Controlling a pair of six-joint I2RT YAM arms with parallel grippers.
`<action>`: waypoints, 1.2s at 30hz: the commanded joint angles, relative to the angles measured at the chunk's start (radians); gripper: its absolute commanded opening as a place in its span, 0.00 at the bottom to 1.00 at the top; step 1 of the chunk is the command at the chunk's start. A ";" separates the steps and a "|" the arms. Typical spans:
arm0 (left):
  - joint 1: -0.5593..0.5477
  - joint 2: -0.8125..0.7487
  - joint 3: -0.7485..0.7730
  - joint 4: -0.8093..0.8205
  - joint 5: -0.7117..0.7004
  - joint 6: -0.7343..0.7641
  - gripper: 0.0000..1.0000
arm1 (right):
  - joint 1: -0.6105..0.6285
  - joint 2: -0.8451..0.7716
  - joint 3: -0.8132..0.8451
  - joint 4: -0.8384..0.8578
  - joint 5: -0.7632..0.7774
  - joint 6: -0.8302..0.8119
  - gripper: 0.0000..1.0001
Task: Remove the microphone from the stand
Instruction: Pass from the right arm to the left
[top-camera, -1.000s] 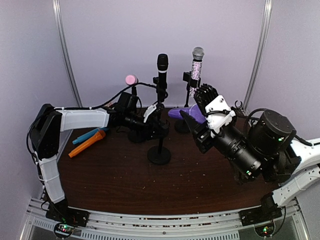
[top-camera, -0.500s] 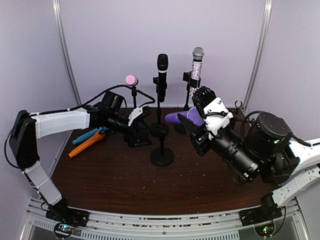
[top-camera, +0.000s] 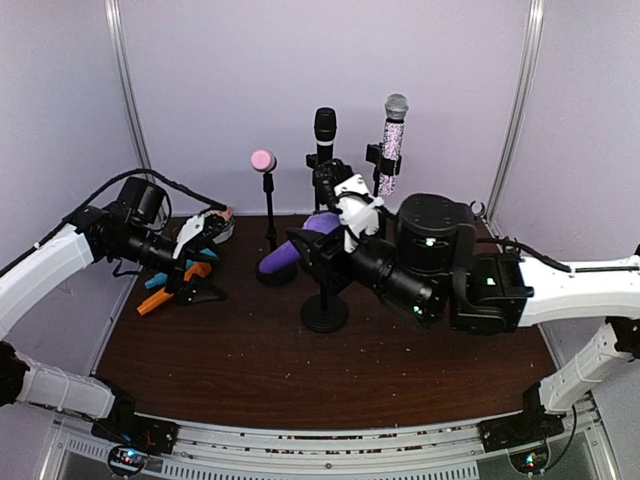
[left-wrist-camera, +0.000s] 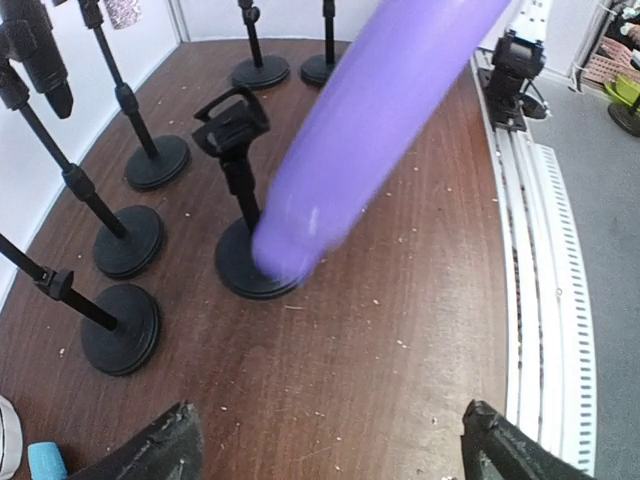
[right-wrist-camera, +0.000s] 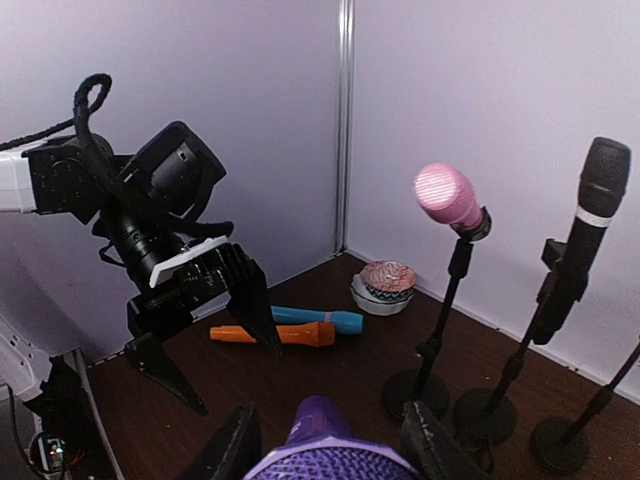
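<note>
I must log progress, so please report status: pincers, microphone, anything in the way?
Left pincer open, empty. Right pincer shut on purple microphone, held off the empty stand. Pink microphone stand close beside it.

**No Legible Text in Any View**

No writing, brand, number or sign can be read anywhere. The purple microphone (top-camera: 285, 257), the black microphone (top-camera: 325, 125) with its pale band and the glittery microphone (top-camera: 392, 135) bear no readable marks. Any marking on the arm housings is too small to make out.
</note>
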 joint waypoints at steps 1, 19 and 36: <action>-0.001 -0.037 -0.009 -0.092 0.042 0.048 0.90 | -0.048 0.115 0.124 -0.049 -0.266 0.189 0.00; -0.001 -0.058 -0.024 -0.074 0.074 0.009 0.28 | -0.097 0.347 0.274 0.076 -0.429 0.328 0.00; 0.000 -0.044 -0.012 -0.096 0.089 0.022 0.00 | -0.120 0.355 0.223 0.148 -0.436 0.395 0.23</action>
